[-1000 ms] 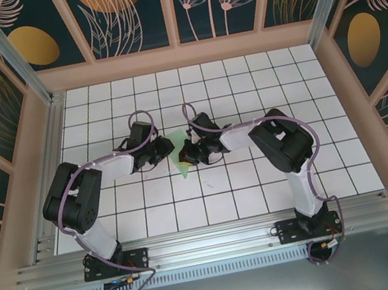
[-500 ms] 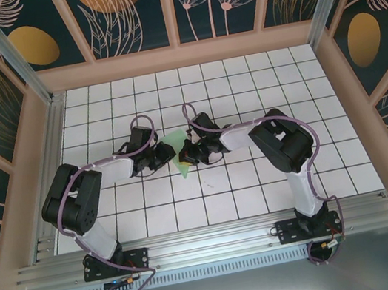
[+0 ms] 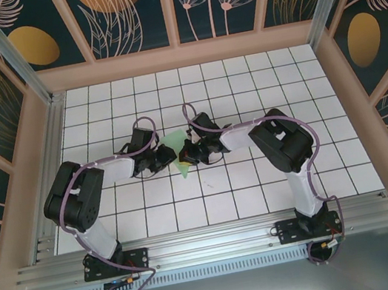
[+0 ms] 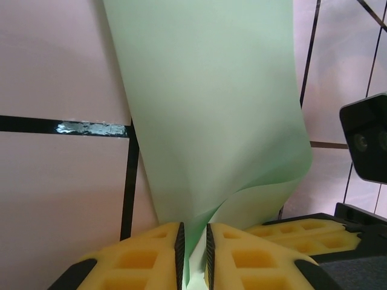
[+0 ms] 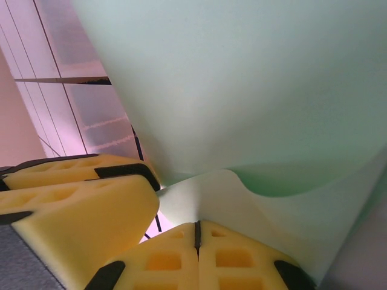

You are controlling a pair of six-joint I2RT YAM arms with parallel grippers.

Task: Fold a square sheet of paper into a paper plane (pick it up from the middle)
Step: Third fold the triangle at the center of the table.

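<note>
Left hand point(image 4: 193, 243) closing on mint paper point(image 4: 211, 109), right hand point(image 5: 197, 234) pinching its curled edge

Sheet of paper point(image 3: 172, 143) sits near the middle of the bench point(image 3: 263, 193), between the two tools; left tool point(image 3: 164, 158) at its left side, right tool point(image 3: 185, 155) at its right, both about midway along the sheet, a pointed end reaching past them toward the near side; left wrist view: sheet's folded edge between that tool's still slightly open pads point(image 4: 242, 241), right tool just beside on the right; right wrist view: sheet edge pinched, left tool just beside on the left.
</note>
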